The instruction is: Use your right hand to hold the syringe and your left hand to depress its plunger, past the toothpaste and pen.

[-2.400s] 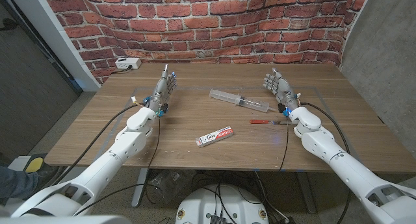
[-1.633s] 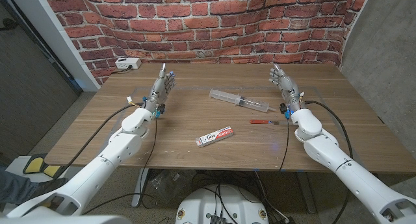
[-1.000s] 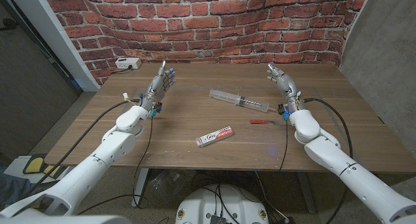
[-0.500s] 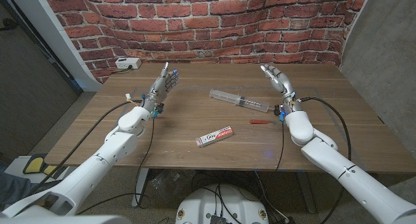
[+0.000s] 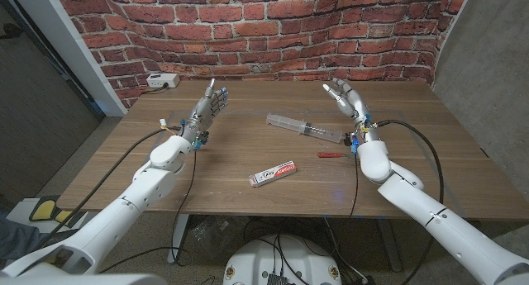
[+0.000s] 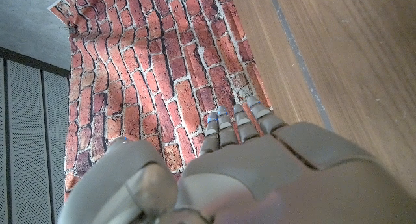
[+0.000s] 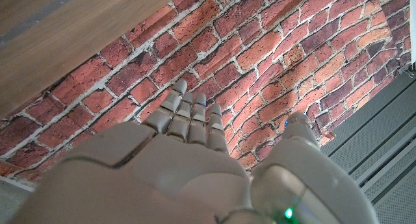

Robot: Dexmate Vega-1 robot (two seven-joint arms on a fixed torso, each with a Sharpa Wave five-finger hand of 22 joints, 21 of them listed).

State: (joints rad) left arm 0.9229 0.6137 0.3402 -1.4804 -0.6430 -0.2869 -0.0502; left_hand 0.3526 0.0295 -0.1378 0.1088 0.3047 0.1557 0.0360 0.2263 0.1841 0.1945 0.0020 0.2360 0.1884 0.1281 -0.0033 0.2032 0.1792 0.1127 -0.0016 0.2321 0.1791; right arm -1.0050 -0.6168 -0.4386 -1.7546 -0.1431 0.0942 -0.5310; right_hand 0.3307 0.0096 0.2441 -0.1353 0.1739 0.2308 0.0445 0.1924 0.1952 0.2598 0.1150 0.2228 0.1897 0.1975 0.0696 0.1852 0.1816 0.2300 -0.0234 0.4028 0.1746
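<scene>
Right now my right hand (image 5: 349, 102) is raised above the wooden table (image 5: 223, 165), fingers (image 5: 335, 90) apart and stretched out, gripping nothing; it hangs just past the near end of the syringe (image 5: 304, 127), not touching it; in the right wrist view the same fingers (image 7: 190, 113) reach out toward the brick wall (image 7: 273, 62), with nothing between them. Over on the other side my left hand (image 5: 205, 114) is lifted too, fingers (image 5: 214, 96) extended and slightly spread, empty; the left wrist view shows those fingers (image 6: 237, 123) straight, with brick behind them and table boards beside them.

Between my two hands the syringe lies on its side on the table, a clear barrel running slantwise, closer to my right hand and well apart from my left; nearer to me than the syringe, a small red pen (image 5: 332, 154) lies beside my right wrist; further toward the middle, the white toothpaste (image 5: 274, 174) tube lies flat, tilted; a white power strip (image 5: 162, 81) sits at the far left corner by the wall.
</scene>
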